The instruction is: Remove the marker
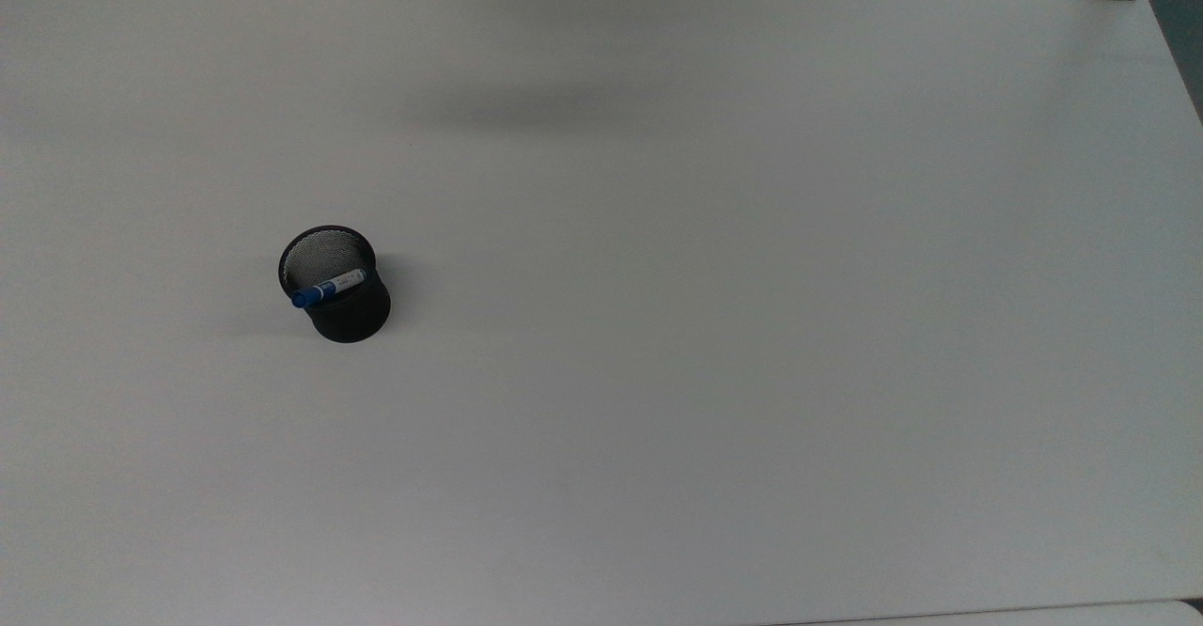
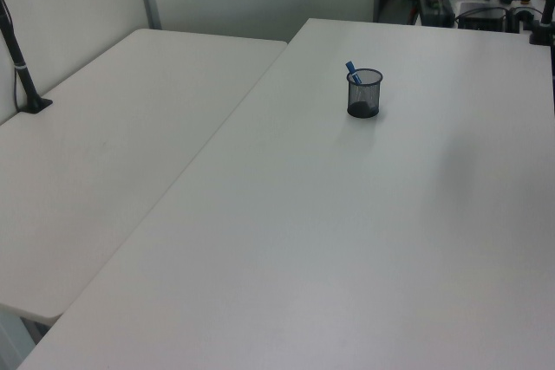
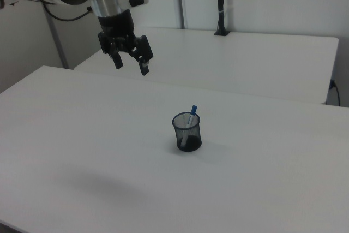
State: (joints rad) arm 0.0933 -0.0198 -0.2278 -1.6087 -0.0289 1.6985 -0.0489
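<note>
White tabletop [image 3: 82, 135] bearing a black mesh cup [image 3: 187, 132] in which the marker [image 3: 191, 114] leans, blue cap up; the gripper [image 3: 131, 65], fingers spread, hangs well apart and should descend along the marker's tilt, pinching its cap.

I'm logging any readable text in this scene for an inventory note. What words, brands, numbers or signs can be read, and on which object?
No text can be read in any view.
Marker: its blue label shows, but any print is too small to read.
Mesh cup: no markings visible.
Table: plain, no markings.
Gripper: no label visible.
</note>
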